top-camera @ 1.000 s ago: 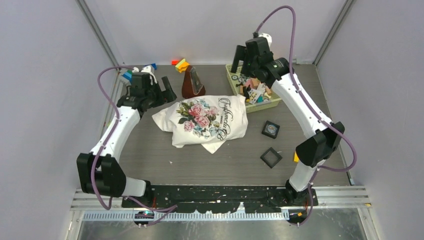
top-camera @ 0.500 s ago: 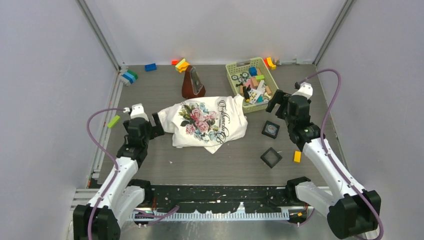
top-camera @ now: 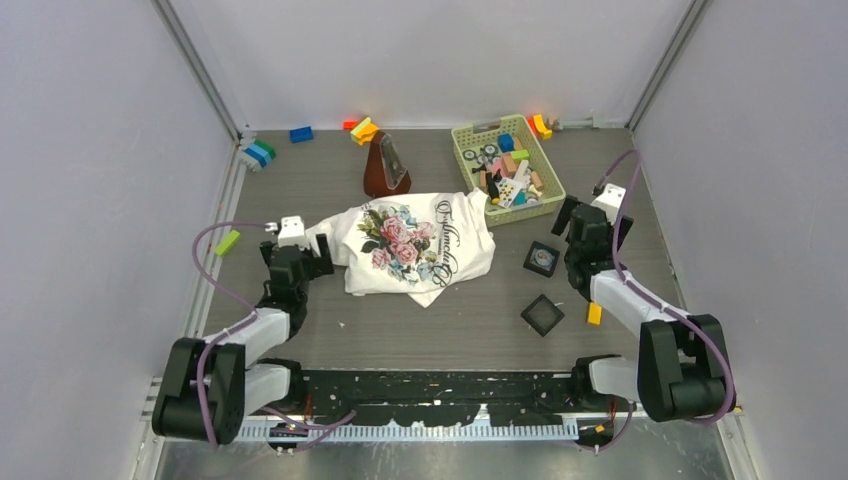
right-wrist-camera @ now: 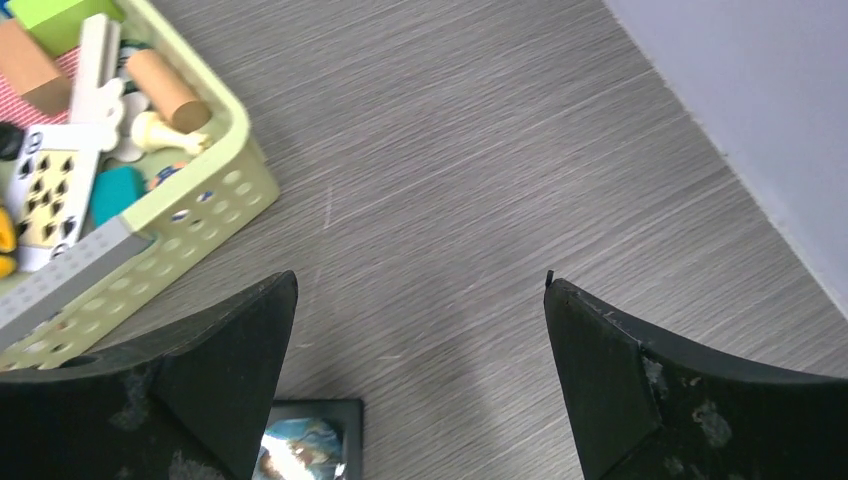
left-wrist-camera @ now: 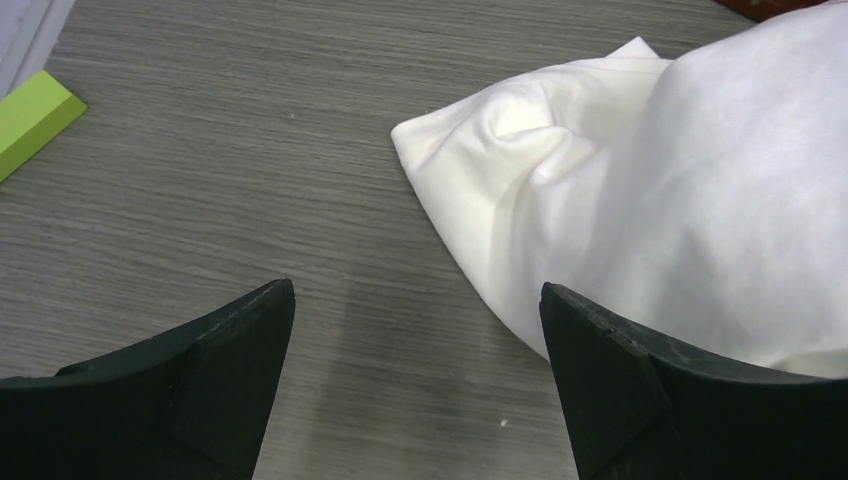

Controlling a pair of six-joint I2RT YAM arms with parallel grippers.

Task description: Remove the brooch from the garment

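Left gripper (left-wrist-camera: 415,290) pointing at grey table (left-wrist-camera: 250,150), jaws standing wide apart, nothing between. White shirt (left-wrist-camera: 680,200) lying at right, bunched fold reaching toward middle, right finger (left-wrist-camera: 640,390) overlapping its lower edge. Green block (left-wrist-camera: 30,115) sitting at left edge, well apart from shirt.

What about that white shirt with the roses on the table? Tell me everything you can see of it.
The T-shirt is soft white cloth, printed on its front with pink roses, bluish leaves and black script. It lies loosely bunched, print up, in the middle of the grey table, its far right corner reaching the green basket. The left pincer is open beside its puffy left edge, not touching.
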